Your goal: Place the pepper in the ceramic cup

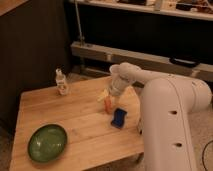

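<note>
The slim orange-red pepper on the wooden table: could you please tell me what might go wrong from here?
1. The open gripper hovers just above the slim orange-red pepper. Such a thin, tapered thing may roll or slip out as the gripper closes.
2. The blue rectangular sponge lies close beside the pepper, so the gripper could catch or push it instead.
</note>
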Tool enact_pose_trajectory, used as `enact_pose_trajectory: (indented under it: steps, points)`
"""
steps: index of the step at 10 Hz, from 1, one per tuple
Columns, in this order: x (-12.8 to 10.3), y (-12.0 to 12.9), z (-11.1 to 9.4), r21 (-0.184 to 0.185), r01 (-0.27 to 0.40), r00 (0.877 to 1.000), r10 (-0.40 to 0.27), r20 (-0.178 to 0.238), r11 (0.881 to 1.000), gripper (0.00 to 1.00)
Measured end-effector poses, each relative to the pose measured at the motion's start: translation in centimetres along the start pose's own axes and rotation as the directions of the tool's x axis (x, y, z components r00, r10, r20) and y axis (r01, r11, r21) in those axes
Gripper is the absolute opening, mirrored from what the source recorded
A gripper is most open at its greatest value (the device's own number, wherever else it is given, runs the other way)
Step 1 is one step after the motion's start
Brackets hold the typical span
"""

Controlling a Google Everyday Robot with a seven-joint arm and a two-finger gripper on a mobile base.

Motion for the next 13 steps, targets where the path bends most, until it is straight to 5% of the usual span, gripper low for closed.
enact_pose_trajectory:
  steps: [7, 9, 13]
  points:
    - [-0.3, 0.61, 0.92, -0.003, 0.004, 0.999, -0.004, 0.05, 1.0, 0.13]
    - [-0.33, 0.8, 1.05, -0.014, 0.007, 0.998, -0.006, 0.059, 1.0, 0.15]
    - [-0.3, 0.93, 1.01, -0.043, 0.008, 0.998, -0.005, 0.07, 0.999, 0.53]
